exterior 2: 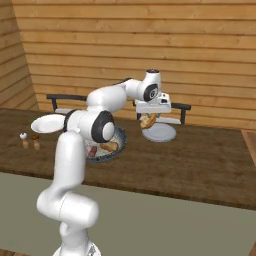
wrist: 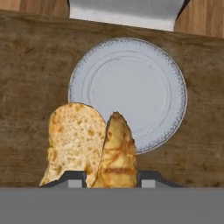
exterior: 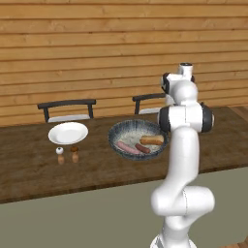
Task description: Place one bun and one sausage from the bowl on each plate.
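Note:
My gripper is shut on a split toasted bun and holds it just above the near edge of the right white plate. In the hand view the bun stands between my fingertips, and the bare plate lies below and beyond it. The patterned bowl sits mid-table with a pink sausage, a redder sausage and another bun inside. The left white plate is bare. My arm hides part of the bowl in the right base view.
Two small shakers stand in front of the left plate. Two dark chairs are pushed against the table's far side. The table's front edge runs between my base and the dishes.

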